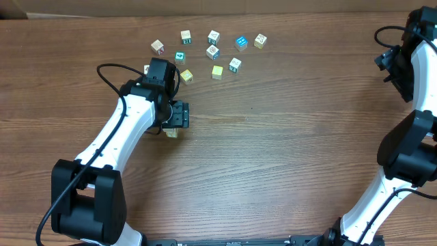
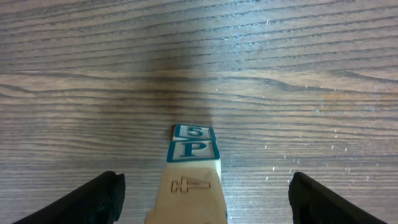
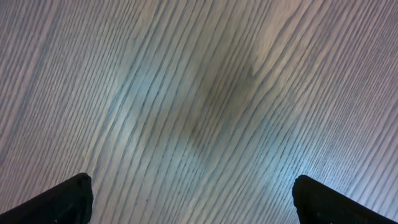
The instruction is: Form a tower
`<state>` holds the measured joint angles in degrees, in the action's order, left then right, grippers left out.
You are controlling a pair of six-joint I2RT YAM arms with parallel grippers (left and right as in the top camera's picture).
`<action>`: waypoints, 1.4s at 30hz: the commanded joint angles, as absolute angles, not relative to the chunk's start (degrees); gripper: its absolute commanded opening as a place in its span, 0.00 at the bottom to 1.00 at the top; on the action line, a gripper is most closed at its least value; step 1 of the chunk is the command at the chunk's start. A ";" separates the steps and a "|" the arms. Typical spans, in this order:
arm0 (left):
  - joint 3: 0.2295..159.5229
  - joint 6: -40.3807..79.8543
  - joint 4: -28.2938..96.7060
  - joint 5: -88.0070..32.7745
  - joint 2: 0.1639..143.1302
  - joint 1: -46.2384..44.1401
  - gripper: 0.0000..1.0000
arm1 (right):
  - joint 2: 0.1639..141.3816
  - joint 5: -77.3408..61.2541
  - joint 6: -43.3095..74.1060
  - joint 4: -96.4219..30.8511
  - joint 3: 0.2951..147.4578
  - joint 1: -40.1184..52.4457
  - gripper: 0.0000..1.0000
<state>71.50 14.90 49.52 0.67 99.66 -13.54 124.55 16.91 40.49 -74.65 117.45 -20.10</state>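
Note:
The tower [image 2: 192, 171] stands between my left gripper's jaws in the left wrist view. It is a narrow stack of wooden letter cubes, with a pale cream engraved face nearest the camera and teal-framed "P" and "5" faces beyond. My left gripper [image 2: 205, 198] is open, and bare table shows between each black finger and the stack. From overhead, the left gripper [image 1: 176, 116] covers most of the tower [image 1: 172, 132], of which only a cream corner peeks out. My right gripper [image 3: 193, 193] is open over bare wood, and overhead it sits at the far right edge [image 1: 395, 65].
Several loose letter cubes lie scattered at the back of the table, among them a cream one [image 1: 158, 46], a blue one [image 1: 241, 43] and a yellow-green one [image 1: 217, 71]. A yellow cube [image 1: 186, 76] sits close beside the left wrist. The wooden table [image 1: 287, 150] stretches between the arms.

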 commanded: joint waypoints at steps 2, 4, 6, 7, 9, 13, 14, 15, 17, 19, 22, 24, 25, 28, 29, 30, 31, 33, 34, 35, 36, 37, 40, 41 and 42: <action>68.34 15.66 46.68 0.45 99.74 -13.98 0.79 | 121.73 17.50 40.42 -74.59 118.87 -20.01 1.00; 67.59 15.64 45.15 0.45 99.74 -13.98 0.76 | 121.73 17.50 40.45 -74.59 118.87 -20.01 1.00; 67.57 15.62 44.49 0.45 99.74 -13.96 0.73 | 121.73 17.50 40.42 -74.59 118.87 -20.01 1.00; 67.57 15.62 44.29 0.45 99.74 -13.96 0.69 | 121.73 17.50 40.42 -74.59 118.87 -20.01 1.00; 67.57 15.49 44.36 0.45 99.74 -13.96 0.64 | 121.73 17.50 40.42 -74.59 118.87 -20.01 1.00; 67.55 14.39 44.97 0.51 99.77 -13.98 0.58 | 121.73 17.50 40.42 -74.59 118.89 -20.01 1.00; 67.55 14.13 44.95 0.54 99.83 -13.96 0.56 | 121.73 17.50 40.42 -74.59 118.87 -20.01 1.00; 67.55 14.13 44.95 0.62 99.85 -13.96 0.55 | 121.73 17.50 40.42 -74.59 118.89 -20.01 1.00; 67.55 14.13 45.04 0.58 99.94 -13.98 0.53 | 121.73 17.50 40.42 -74.59 118.89 -20.01 1.00; 67.53 14.13 45.19 0.60 100.01 -13.96 0.52 | 121.73 17.50 40.42 -74.59 118.89 -20.01 1.00; 67.48 14.11 45.19 0.60 100.01 -13.96 0.52 | 121.73 17.50 40.42 -74.59 118.89 -20.01 1.00; 67.37 14.11 45.15 0.60 100.01 -13.98 0.51 | 121.73 17.50 40.42 -74.59 118.87 -20.01 1.00; 67.13 14.13 45.04 0.60 100.01 -13.98 0.51 | 121.73 17.50 40.45 -74.59 118.89 -20.01 1.00; 66.13 14.11 44.45 0.64 100.01 -13.96 0.51 | 121.73 17.50 40.42 -74.59 118.87 -20.01 1.00; 65.82 14.11 44.16 0.64 100.01 -13.96 0.50 | 121.73 17.50 40.45 -74.59 118.87 -20.01 1.00; 65.67 14.11 44.05 0.62 100.01 -13.96 0.51 | 121.73 17.50 40.45 -74.59 118.89 -20.01 1.00; 65.67 14.09 44.05 0.64 100.01 -13.96 0.49 | 121.73 17.52 40.42 -74.59 118.87 -20.01 1.00; 65.67 13.45 43.62 0.62 100.01 -13.96 0.43 | 121.73 17.52 40.45 -74.59 118.89 -20.01 1.00; 65.67 13.23 43.40 0.64 100.01 -13.96 0.36 | 121.73 17.50 40.45 -74.59 118.87 -20.01 1.00; 65.67 13.23 43.35 0.64 100.01 -13.96 0.35 | 121.73 17.52 40.45 -74.59 118.89 -20.01 1.00; 65.67 13.23 43.31 0.64 100.01 -13.91 0.31 | 121.73 17.50 40.42 -74.59 118.87 -20.01 1.00; 65.67 13.23 43.24 0.64 100.01 -13.91 0.30 | 121.73 17.52 40.42 -74.59 118.87 -20.01 1.00; 65.67 13.23 43.16 0.64 100.01 -13.89 0.27 | 121.73 17.50 40.45 -74.59 118.89 -20.01 1.00; 65.67 13.15 43.13 0.64 100.01 -13.89 0.25 | 121.73 17.52 40.42 -74.59 118.89 -20.01 1.00; 65.67 12.82 43.13 0.64 100.01 -13.89 0.23 | 121.73 17.50 40.42 -74.59 118.89 -20.01 1.00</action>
<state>66.13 13.82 43.40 0.69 99.66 -13.54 124.55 16.93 40.47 -74.63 117.45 -20.10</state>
